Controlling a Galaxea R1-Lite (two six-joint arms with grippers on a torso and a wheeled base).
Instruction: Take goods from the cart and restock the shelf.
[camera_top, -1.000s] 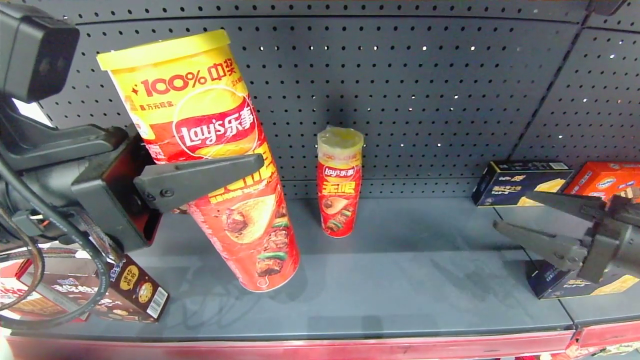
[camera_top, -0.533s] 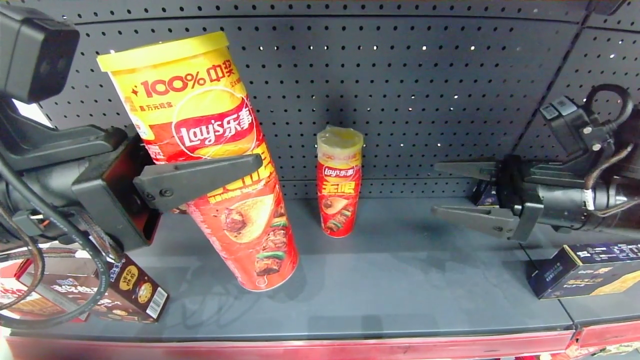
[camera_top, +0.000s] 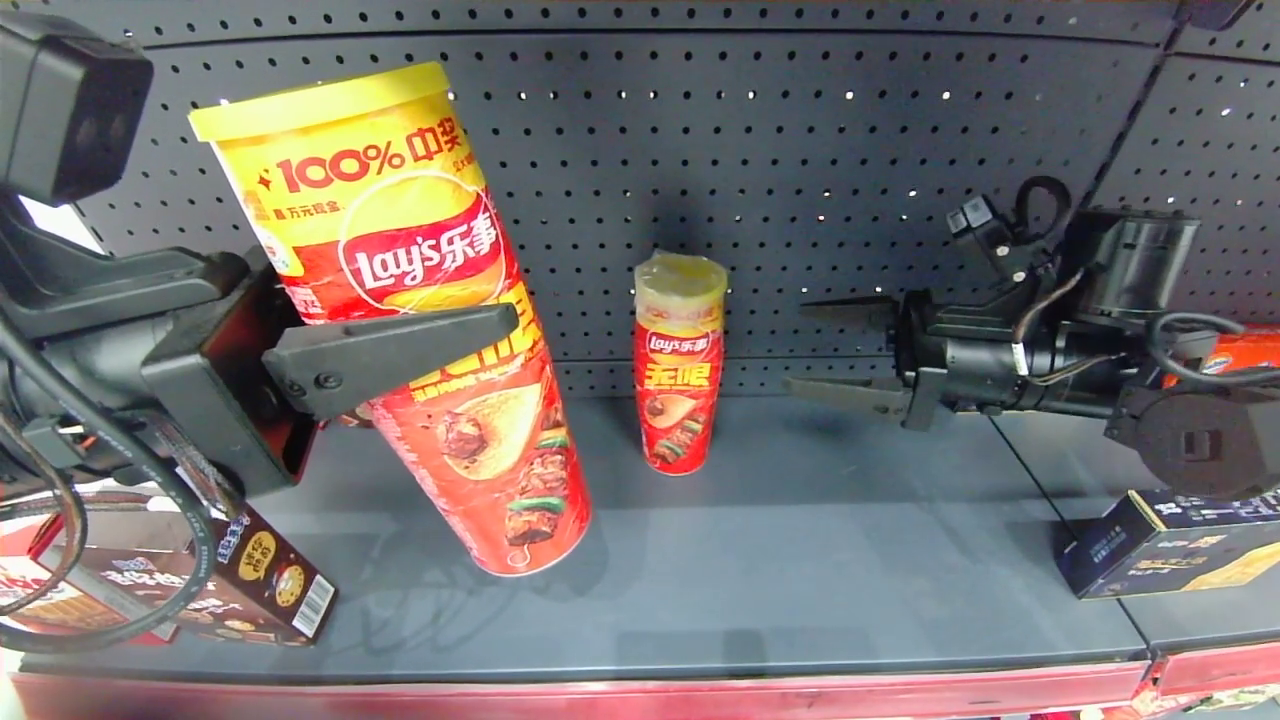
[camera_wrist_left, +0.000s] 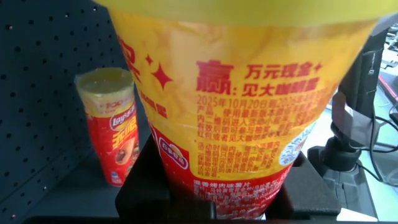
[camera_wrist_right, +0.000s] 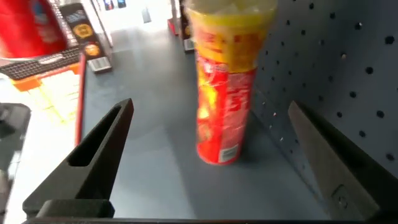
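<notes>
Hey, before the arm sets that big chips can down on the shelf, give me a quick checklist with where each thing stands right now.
1. Grip of left hand on big can: ok.
2. Big can upright: not ok, it tilts.
3. Its base resting on shelf: cannot tell.
4. Open right hand apart from small can: ok.
5. Small can upright by the back panel: ok.
</notes>
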